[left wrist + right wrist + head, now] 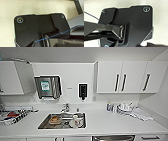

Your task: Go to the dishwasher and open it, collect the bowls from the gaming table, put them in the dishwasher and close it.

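Observation:
I face a white kitchen counter (107,124). Under its front edge, right of the sink, the brushed-steel top of the dishwasher (113,138) shows at the picture's lower border; its door looks shut. The bowls and the gaming table are out of view. Both wrist views look onto the robot's own dark plate and jointed bar over a pale floor.
A steel sink (62,121) in the counter holds a brownish item and a white cup. A dish rack (13,116) stands at the left. Bottles and dishes on a cloth (125,109) lie at the right. White wall cabinets (125,77) hang above, beside a towel dispenser (48,87).

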Tool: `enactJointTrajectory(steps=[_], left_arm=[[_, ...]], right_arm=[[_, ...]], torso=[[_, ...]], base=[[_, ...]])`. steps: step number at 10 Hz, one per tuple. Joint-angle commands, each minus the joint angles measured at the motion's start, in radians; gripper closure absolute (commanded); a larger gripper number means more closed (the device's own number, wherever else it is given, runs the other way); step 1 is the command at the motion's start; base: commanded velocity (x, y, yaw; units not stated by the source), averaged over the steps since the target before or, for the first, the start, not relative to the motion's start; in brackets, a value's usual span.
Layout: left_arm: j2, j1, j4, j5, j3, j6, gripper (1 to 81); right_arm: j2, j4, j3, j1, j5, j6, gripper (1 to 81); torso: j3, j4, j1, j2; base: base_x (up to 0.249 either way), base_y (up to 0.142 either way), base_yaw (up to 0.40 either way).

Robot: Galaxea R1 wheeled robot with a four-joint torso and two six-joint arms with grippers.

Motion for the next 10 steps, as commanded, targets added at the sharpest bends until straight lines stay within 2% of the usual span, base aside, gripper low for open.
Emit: enactJointTrajectory(steps=[1, 4, 6, 7, 8, 9, 10], left_arm=[[-0.021, -0.067, 0.002, 0.042, 0.001, 0.002, 1.0], [-0.128, -0.067, 0.004, 0.021, 0.185, 0.003, 1.0], [-0.179, -0.065, 0.004, 0.018, 0.259, 0.003, 1.0], [-0.196, -0.067, 0.004, 0.016, 0.268, 0.003, 1.0], [-0.211, -0.065, 0.004, 0.015, 0.279, 0.003, 1.0], [-0.234, -0.064, 0.004, 0.013, 0.289, 0.003, 1.0], [-0.279, -0.064, 0.004, 0.002, 0.328, 0.003, 1.0]], right_arm=[[-0.017, -0.001, 0.027, 0.05, -0.052, 0.004, 1.0], [-0.104, 0.004, 0.167, 0.05, -0.052, 0.006, 1.0], [-0.198, 0.004, 0.32, 0.054, -0.053, 0.006, 1.0], [-0.27, 0.004, 0.437, 0.063, -0.053, 0.006, 1.0], [-0.331, 0.004, 0.524, 0.071, -0.052, 0.006, 1.0], [-0.379, 0.004, 0.587, 0.077, -0.052, 0.004, 1.0], [-0.424, 0.004, 0.633, 0.086, -0.047, 0.006, 1.0]], torso=[[0.0, 0.0, 0.0, 0.0], [0.0, 0.0, 0.0, 0.0], [0.0, 0.0, 0.0, 0.0], [0.0, 0.0, 0.064, -0.1], [0.0, 0.0, 0.069, -0.107], [-0.022, 0.0, 0.081, -0.128], [-0.093, 0.0, 0.1, -0.157]], base=[[0.0, 0.0, 0.0], [0.0, 0.0, 0.0], [0.0, 0.0, 0.0], [0.0, 0.0, 0.0], [0.0, 0.0, 0.0], [0.0, 0.0, 0.0], [0.0, 0.0, 0.0]])
